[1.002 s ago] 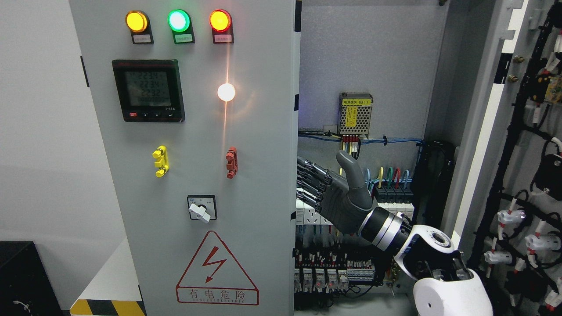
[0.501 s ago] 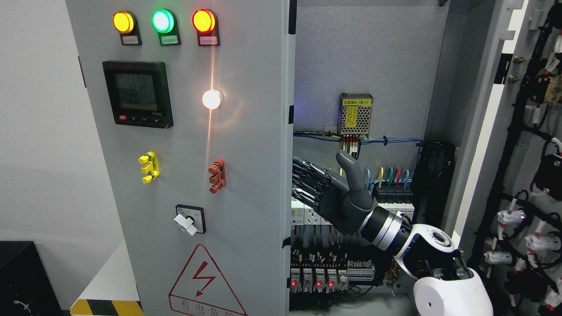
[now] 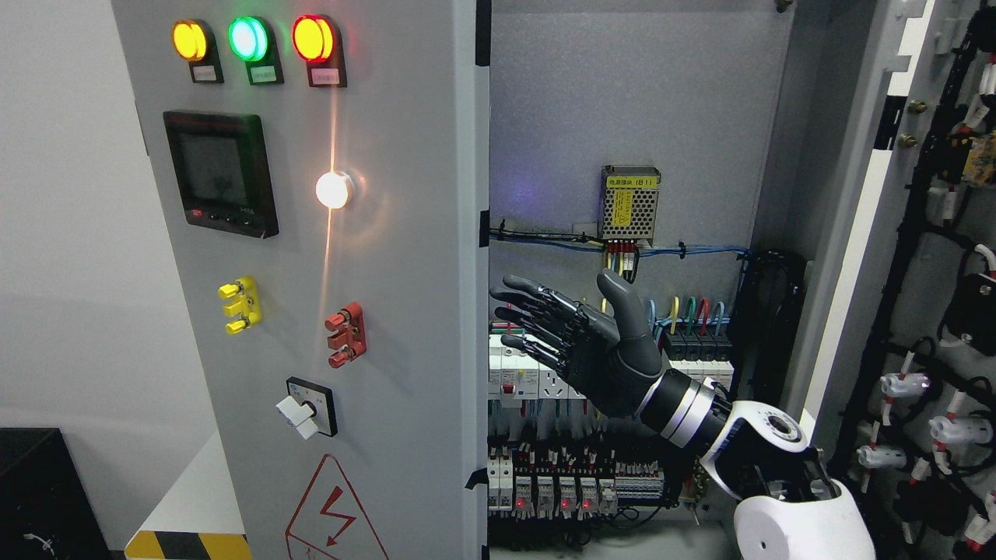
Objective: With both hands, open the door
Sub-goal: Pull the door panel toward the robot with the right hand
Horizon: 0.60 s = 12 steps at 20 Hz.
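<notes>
The grey left door (image 3: 405, 233) of the electrical cabinet stands partly open, its free edge (image 3: 476, 327) running down the picture's middle. It carries three lit lamps, a meter, a yellow and a red terminal block, a rotary switch and a warning triangle. My right hand (image 3: 564, 330) reaches into the cabinet from the lower right, fingers spread and thumb up, holding nothing. Its fingertips (image 3: 502, 299) lie just right of the door's edge; I cannot tell if they touch it. The right door (image 3: 926, 233) is swung wide open. My left hand is out of view.
Inside the cabinet are a perforated power supply (image 3: 630, 202), blue wiring, and rows of breakers and relays (image 3: 545, 482) with red lights. The open right door carries black cable looms and white connectors (image 3: 903, 385). A black box (image 3: 39, 490) and a hazard-striped ledge (image 3: 187, 544) are at lower left.
The left door has swung further open to the left. My right hand's fingers, earlier partly hidden behind its edge, now show in full. The arm has hardly moved.
</notes>
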{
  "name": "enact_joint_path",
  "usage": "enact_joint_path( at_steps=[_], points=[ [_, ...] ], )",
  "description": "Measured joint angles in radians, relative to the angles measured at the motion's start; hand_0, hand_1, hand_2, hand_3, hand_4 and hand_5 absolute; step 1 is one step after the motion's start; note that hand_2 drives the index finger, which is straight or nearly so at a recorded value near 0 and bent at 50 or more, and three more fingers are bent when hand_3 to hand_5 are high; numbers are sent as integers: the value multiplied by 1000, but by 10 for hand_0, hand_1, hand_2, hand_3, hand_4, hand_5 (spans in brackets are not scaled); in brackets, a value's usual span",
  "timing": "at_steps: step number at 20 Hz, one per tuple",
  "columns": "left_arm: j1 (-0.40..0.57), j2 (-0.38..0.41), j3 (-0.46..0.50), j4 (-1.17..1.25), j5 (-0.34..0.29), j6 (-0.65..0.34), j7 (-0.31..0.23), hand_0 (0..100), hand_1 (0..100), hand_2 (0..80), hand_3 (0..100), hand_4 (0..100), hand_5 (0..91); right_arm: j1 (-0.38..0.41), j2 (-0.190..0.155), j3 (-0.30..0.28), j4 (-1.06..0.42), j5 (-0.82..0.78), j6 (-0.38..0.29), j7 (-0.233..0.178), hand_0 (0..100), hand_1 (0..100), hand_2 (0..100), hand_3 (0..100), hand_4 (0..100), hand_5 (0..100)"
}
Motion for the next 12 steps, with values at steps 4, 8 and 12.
enact_joint_path(
  at_steps=[4,8,12],
  points=[
    [0,0,0,0,0,0,0,0,0,0,0,0,0,20,-7,8,-29,-10,-2,-5,0,0,0,0,0,0],
    [1,0,0,0,0,0,-1,0,0,0,0,0,0,38,-15,18,-62,-16,-4,51,0,0,0,0,0,0],
    [1,0,0,0,-1,0,-1,0,0,0,0,0,0,54,-21,29,-89,-19,-4,76,0,0,0,0,0,0]
  ],
)
